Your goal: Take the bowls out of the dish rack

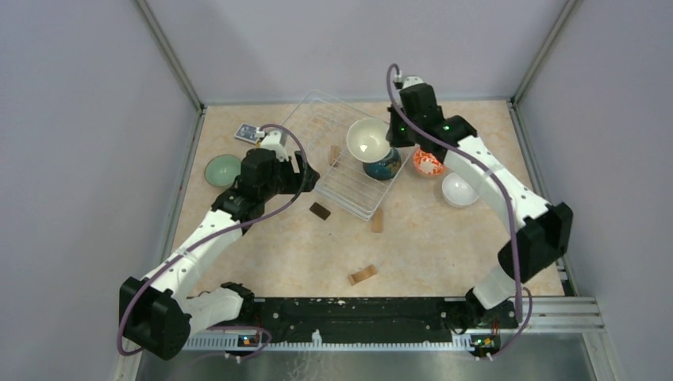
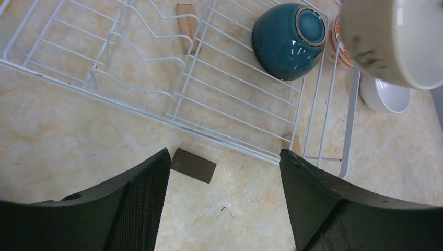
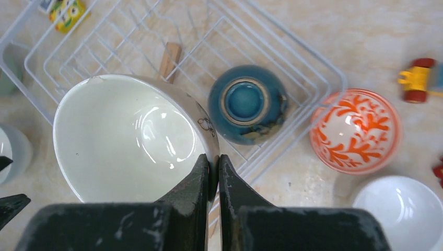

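Note:
My right gripper (image 3: 213, 159) is shut on the rim of a white bowl (image 3: 120, 141), one finger inside and one outside. It holds that bowl (image 1: 368, 140) tilted above the white wire dish rack (image 1: 355, 208). A dark teal bowl (image 3: 247, 104) lies upside down in the rack's right end (image 3: 324, 68). My left gripper (image 2: 224, 154) stands open over bare table just outside the rack's near rim (image 2: 156, 112), nothing between its fingers. On the table right of the rack sit an orange-patterned bowl (image 1: 427, 163) and a white bowl (image 1: 459, 190). A pale green bowl (image 1: 224, 169) sits at the left.
A dark block (image 2: 193, 165) lies by my left fingertip. Wooden blocks lie near the rack (image 1: 377, 221), in front of it (image 1: 363, 275) and under its wires (image 3: 170, 57). A colourful toy train (image 3: 418, 78) stands at the right. A small printed item (image 1: 248, 132) lies at the back left.

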Robot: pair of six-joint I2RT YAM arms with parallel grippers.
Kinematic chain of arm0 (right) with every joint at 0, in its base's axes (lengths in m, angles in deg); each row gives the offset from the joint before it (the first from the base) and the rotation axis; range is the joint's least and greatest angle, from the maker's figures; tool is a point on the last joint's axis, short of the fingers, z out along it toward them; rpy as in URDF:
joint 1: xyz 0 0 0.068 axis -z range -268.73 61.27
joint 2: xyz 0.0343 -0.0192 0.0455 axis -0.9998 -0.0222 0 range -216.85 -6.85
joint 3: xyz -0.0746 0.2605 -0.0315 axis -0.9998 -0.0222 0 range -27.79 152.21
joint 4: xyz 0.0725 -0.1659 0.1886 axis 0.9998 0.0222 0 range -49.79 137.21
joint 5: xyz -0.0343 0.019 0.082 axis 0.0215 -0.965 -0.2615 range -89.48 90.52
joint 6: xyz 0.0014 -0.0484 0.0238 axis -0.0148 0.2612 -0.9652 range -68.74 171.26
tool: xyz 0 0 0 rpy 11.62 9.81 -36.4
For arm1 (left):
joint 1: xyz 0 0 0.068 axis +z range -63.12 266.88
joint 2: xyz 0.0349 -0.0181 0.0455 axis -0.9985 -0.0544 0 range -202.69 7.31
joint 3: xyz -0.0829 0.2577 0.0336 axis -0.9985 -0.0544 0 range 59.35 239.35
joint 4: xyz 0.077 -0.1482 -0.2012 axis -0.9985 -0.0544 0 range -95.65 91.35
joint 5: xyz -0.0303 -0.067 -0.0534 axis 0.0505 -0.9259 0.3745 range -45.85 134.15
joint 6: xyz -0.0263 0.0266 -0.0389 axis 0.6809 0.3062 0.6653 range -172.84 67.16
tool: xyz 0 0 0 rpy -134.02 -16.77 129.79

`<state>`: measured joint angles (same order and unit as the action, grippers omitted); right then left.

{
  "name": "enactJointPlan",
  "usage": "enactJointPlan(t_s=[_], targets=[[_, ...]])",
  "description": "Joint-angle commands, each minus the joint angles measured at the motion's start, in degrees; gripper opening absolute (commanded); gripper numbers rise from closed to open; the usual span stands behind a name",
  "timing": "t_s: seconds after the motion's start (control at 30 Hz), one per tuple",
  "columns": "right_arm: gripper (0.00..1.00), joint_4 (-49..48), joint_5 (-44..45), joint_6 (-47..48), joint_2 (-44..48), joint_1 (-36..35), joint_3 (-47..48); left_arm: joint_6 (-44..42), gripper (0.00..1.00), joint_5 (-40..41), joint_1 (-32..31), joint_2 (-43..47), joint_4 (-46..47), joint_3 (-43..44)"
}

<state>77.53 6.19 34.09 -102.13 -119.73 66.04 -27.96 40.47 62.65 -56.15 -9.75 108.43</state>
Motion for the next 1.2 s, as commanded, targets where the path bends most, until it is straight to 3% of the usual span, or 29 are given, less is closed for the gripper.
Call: enactJointPlan(t_s=[0.0,0.2,0.47,0.67,0.97,1.17], targets=[[0.00,-3.03,12.94,-4.90,12.77,0.49,-4.37,-0.46,0.81,-2.11,0.23,0.27,3.26,1.81],[0.00,-1.87,20.84,-11.22,27.86,1.78,-21.02,1.35,0.80,-5.84,0.20,-1.99,5.22,2.63],[0.00,-2.26,14.95,-21.30,40.04,4.59,-40.95,1.56,0.79,-6.02,-2.17,-7.19,4.71,6.70],[0.00,-5.13,7.67,-24.40,37.75,6.97,-47.68,-0.24,0.80,-2.28,-6.77,-10.79,3.29,10.45],[0.00,-15.32,-0.68,-22.39,28.08,14.53,-48.54,-4.49,0.82,2.93,-12.01,-18.14,3.94,17.04],[0.00,-18.70,-0.46,-20.02,19.45,18.36,-45.45,-5.28,0.98,5.57,-13.39,-26.15,4.86,22.50]])
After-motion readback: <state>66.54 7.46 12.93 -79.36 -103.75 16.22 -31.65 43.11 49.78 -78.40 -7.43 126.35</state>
